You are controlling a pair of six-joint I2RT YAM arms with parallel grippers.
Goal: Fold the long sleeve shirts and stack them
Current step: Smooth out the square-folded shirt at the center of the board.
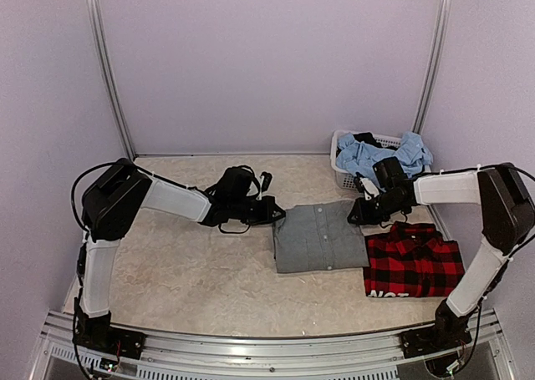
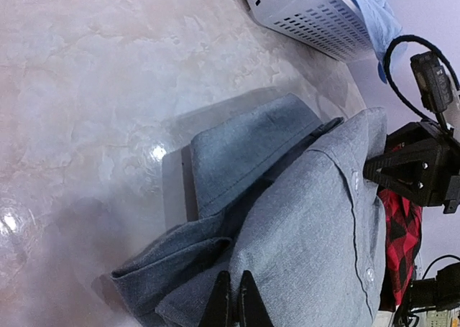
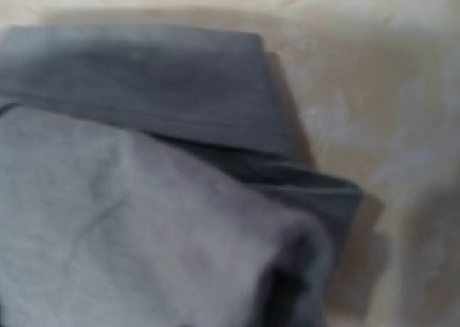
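Note:
The grey shirt lies folded mid-table, collar toward the back. My left gripper is at its back left corner. In the left wrist view its tips are pressed together into a raised fold of the grey cloth. My right gripper is at the shirt's back right corner and also shows as black fingers against the shirt's edge. The right wrist view is filled by blurred grey cloth, which hides that gripper's fingers. The red-and-black plaid shirt lies folded to the right of the grey one.
A white slatted basket holding blue clothes stands at the back right, just behind my right arm; its wall shows in the left wrist view. Walls close the back and sides. A metal rail runs along the near edge.

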